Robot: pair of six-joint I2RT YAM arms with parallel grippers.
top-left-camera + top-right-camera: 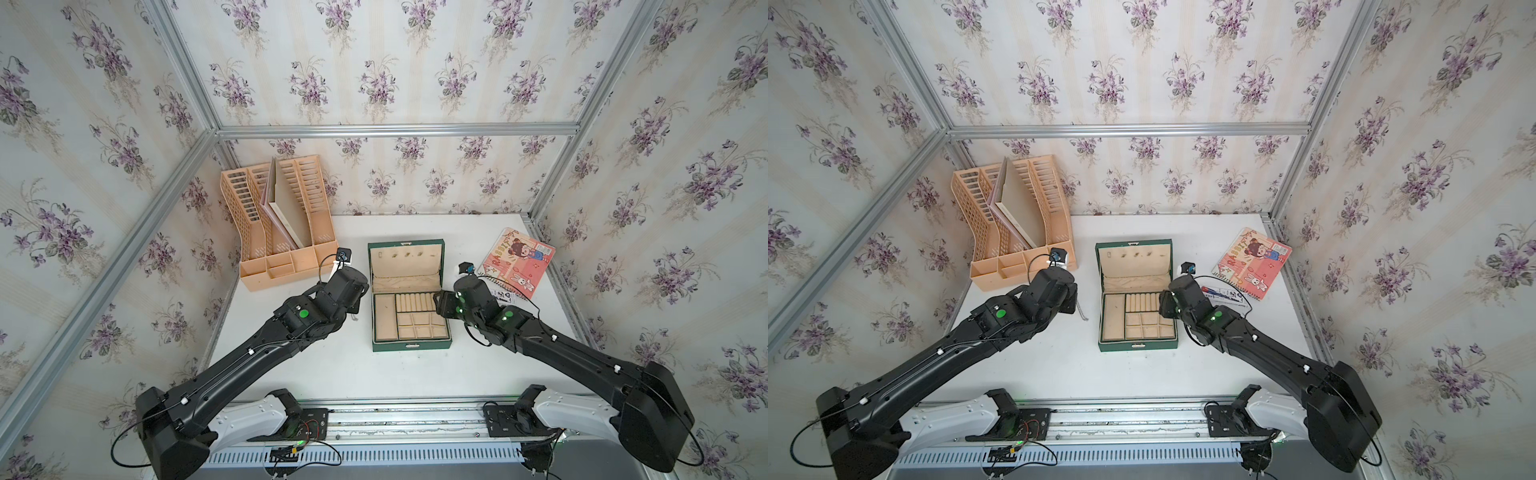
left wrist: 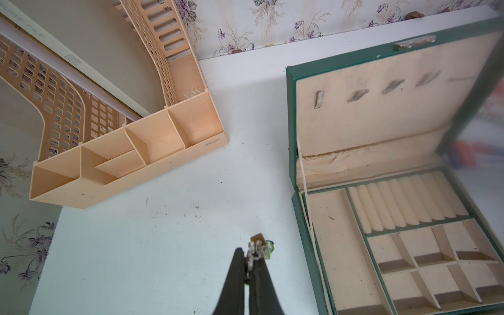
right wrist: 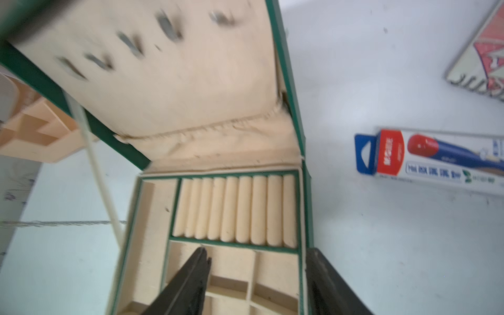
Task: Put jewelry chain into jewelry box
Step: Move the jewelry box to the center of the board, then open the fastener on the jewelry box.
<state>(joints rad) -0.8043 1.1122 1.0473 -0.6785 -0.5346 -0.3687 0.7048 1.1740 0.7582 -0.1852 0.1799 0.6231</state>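
Left gripper (image 2: 248,255) pinching jewelry chain (image 2: 258,247), just beside open jewelry box (image 2: 292,131), right gripper (image 3: 256,249) spread over it

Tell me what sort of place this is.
Probably a robot test cell dressed as a home desk: an aluminium frame holding floral wallpaper, around a white table set with a jewelry box, file organizer and notebook.

Purple-flowered wallpaper (image 1: 374,62) on 3 sides, aluminium frame rails (image 1: 395,131), white tabletop (image 1: 332,374), soft even light.
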